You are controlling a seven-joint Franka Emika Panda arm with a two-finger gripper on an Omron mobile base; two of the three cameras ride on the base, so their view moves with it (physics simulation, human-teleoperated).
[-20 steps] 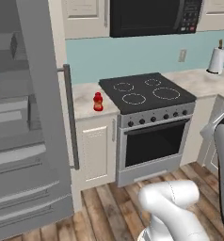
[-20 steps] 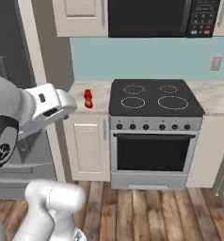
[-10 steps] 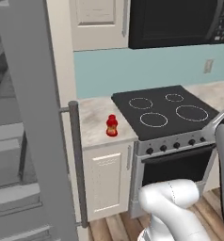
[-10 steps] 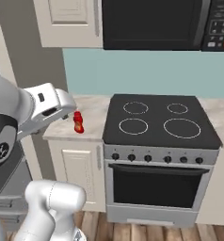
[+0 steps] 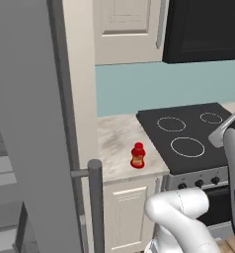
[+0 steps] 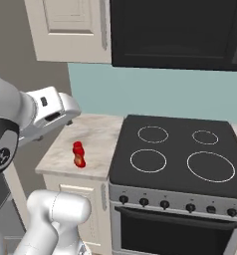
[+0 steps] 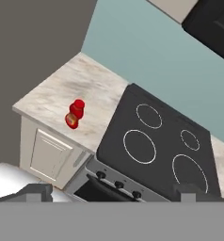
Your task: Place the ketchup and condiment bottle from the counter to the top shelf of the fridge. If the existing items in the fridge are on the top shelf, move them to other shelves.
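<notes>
On the pale tabletop, left of the stovetop: 1 upright ketchup, likely light, smooth, slippery; best pinched mid-body. Tool released, well apart.

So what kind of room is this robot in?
It looks like a home kitchen, a computer-drawn one. There is a black stovetop with white cooking rings and an oven below it, a marbled counter over cream cabinets, and a little red ketchup bottle standing on that counter.

Black stovetop with four white rings, oven knobs below, dark microwave above, cream wall cabinet at left.
</notes>
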